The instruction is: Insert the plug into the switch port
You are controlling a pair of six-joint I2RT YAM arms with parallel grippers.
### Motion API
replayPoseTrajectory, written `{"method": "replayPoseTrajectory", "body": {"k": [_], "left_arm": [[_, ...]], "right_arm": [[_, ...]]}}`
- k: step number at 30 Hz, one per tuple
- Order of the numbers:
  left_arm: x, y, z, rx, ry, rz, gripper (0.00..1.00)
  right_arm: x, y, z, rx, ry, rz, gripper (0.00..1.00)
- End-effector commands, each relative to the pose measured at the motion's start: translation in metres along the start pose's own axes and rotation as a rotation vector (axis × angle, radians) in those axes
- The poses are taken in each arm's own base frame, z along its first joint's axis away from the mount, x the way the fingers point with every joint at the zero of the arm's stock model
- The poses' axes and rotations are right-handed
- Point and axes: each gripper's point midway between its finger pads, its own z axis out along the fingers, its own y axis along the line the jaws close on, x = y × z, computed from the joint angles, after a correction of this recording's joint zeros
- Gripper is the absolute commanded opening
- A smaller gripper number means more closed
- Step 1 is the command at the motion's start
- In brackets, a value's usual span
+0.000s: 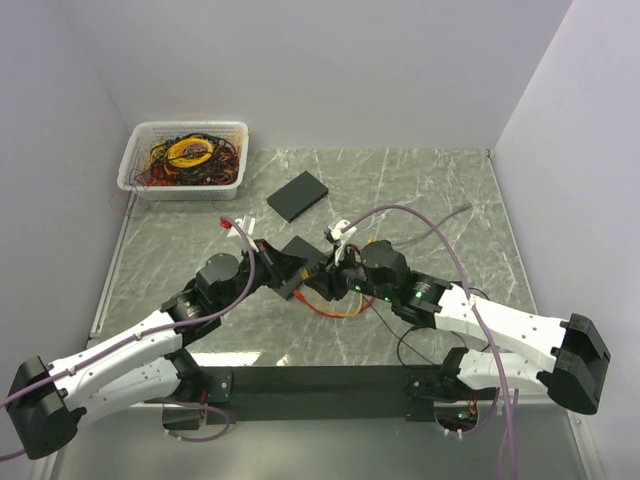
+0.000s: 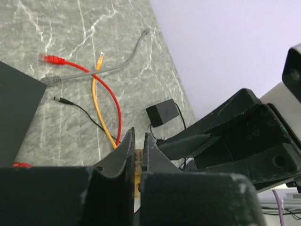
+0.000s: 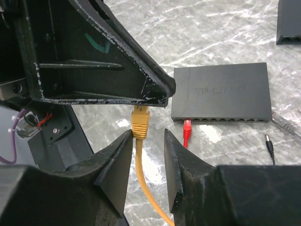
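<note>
My left gripper (image 2: 137, 136) is shut on the yellow plug (image 3: 140, 121), which hangs nose-up from the left fingertips (image 3: 141, 89) above the table. Its yellow cable (image 3: 146, 183) runs down between the jaws of my right gripper (image 3: 146, 136). That gripper is open: one finger touches the plug's boot, the other stands apart from it. The black switch (image 3: 221, 92) lies flat beyond, its port row facing the grippers, with a red plug (image 3: 187, 129) in one port. In the top view both grippers (image 1: 285, 275) (image 1: 335, 280) meet over the switch (image 1: 305, 250).
A second black box (image 1: 297, 195) lies farther back. A white tray (image 1: 135, 165) of tangled cables stands at the back left. Loose red cable (image 2: 113, 94), grey cable (image 2: 94, 73), a black barrel plug (image 2: 61, 100) and a black adapter (image 2: 162, 113) lie to the right.
</note>
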Motion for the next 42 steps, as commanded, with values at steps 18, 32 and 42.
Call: {"method": "replayPoseTrajectory", "body": {"k": [18,32,42], "left_arm": [[-0.014,-0.008,-0.006,0.019,-0.059,-0.002,0.00],[-0.008,0.048,-0.021,-0.213,-0.074,0.051,1.00],[-0.048,0.109,-0.014,-0.376,-0.100,0.111,0.99]], "right_arm": [[-0.032,0.006,0.014,0.018,-0.081,-0.002,0.20],[-0.006,-0.025,0.003,0.157,-0.007,0.002,0.00],[0.077,-0.091,0.016,0.332,0.338,0.129,0.00]]}}
